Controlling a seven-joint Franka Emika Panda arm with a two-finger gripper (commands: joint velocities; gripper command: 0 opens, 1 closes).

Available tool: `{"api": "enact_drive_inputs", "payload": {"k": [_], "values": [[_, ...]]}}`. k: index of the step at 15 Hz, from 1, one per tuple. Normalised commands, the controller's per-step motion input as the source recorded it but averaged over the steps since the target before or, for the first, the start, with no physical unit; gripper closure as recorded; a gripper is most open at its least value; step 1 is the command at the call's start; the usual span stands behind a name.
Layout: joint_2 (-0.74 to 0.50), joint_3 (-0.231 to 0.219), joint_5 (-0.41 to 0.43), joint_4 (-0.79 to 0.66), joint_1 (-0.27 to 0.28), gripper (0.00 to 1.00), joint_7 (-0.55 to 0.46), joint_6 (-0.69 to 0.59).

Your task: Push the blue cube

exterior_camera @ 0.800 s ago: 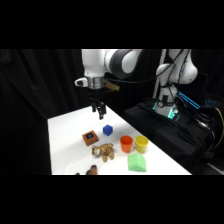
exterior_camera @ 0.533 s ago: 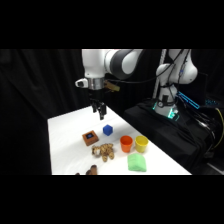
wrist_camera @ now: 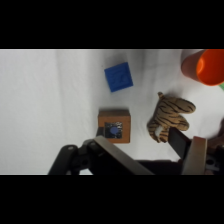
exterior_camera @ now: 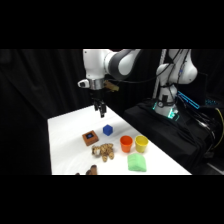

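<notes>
The blue cube (exterior_camera: 107, 130) is small and plain and sits on the white table (exterior_camera: 65, 135), just behind the orange cup. In the wrist view the blue cube (wrist_camera: 119, 77) lies ahead of the fingers, past the brown block. My gripper (exterior_camera: 101, 111) hangs above the table, a little behind and left of the cube, touching nothing. From the wrist camera the gripper (wrist_camera: 150, 156) shows its two fingers (wrist_camera: 189, 149) apart, open, with nothing between them.
A brown block with a blue-marked top (exterior_camera: 90, 138) sits left of the cube. A striped tiger toy (exterior_camera: 103, 150), an orange cup (exterior_camera: 126, 144), a yellow cup (exterior_camera: 141, 143) and a green object (exterior_camera: 136, 163) lie nearer the front. Black equipment stands to the right.
The gripper has shifted slightly right, no closer to the blue cube. Nothing on the table has moved.
</notes>
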Motion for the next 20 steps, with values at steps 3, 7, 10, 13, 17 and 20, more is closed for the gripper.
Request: {"api": "enact_drive_inputs", "payload": {"k": [3, 7, 10, 13, 17, 20], "values": [[-0.09, -0.033, 0.052, -0.16, -0.075, 0.3, -0.08, 0.16], [0.01, -0.01, 0.084, -0.1, -0.046, 0.65, -0.09, 0.17], [0.06, 0.004, 0.124, -0.06, -0.04, 0.88, -0.11, 0.19], [0.18, 0.018, 0.141, -0.03, -0.044, 1.0, -0.14, 0.25], [0.25, 0.046, 0.151, 0.02, -0.066, 0.99, -0.15, 0.26], [0.21, 0.081, 0.146, 0.03, -0.096, 0.99, -0.17, 0.26]]}}
